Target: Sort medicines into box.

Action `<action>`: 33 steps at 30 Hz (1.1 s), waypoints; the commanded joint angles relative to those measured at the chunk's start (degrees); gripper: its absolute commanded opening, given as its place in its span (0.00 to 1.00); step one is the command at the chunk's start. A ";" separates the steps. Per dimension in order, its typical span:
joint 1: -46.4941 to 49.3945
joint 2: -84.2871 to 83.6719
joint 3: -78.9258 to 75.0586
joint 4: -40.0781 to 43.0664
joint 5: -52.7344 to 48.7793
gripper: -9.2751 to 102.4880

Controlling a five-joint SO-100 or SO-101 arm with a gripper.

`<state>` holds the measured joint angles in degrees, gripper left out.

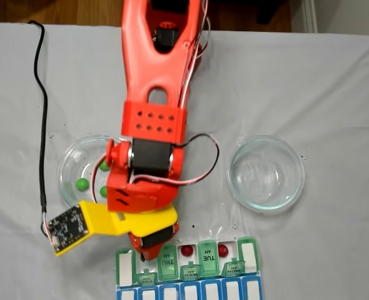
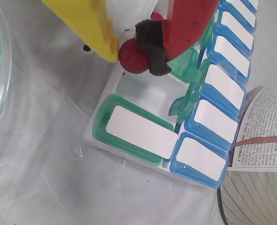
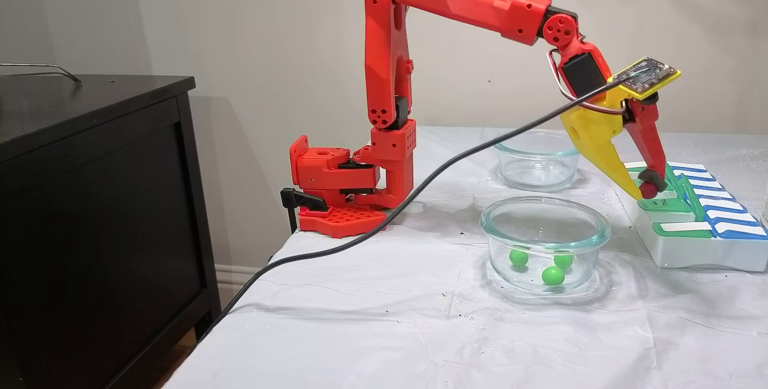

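Observation:
My gripper [image 2: 134,52] is shut on a dark red ball [image 2: 130,60], pinched between the yellow finger [image 2: 98,33] and the black pad of the red finger [image 2: 152,44]. It hangs just above an open compartment [image 2: 143,91] of the pill box [image 2: 138,129] near the box's end. In a fixed view the gripper [image 3: 644,187] hovers over the box [image 3: 690,251]. Two more red balls [image 1: 186,250] [image 1: 222,251] lie in open compartments of the box [image 1: 247,256]. Three green balls [image 3: 519,257] [image 3: 552,275] [image 3: 563,260] rest in the near glass dish [image 3: 543,212].
A second glass dish [image 1: 266,173] stands empty beside the arm. A black cable [image 1: 42,125] runs along the left of the white cloth to the yellow camera mount [image 1: 69,228]. A printed paper [image 2: 265,131] lies beyond the box. A black cabinet [image 3: 90,197] stands off the table.

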<state>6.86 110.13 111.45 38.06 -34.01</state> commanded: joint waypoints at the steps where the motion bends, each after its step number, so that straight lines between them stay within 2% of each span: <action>1: -0.44 -0.09 -3.78 -2.55 0.79 0.08; 14: -0.18 -3.60 -5.27 -9.32 0.62 0.08; 24: -0.62 -4.04 -5.45 -10.11 -0.53 0.08; 33: -1.49 -5.45 -6.33 -8.96 -3.78 0.24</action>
<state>6.33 103.27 111.45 28.65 -37.44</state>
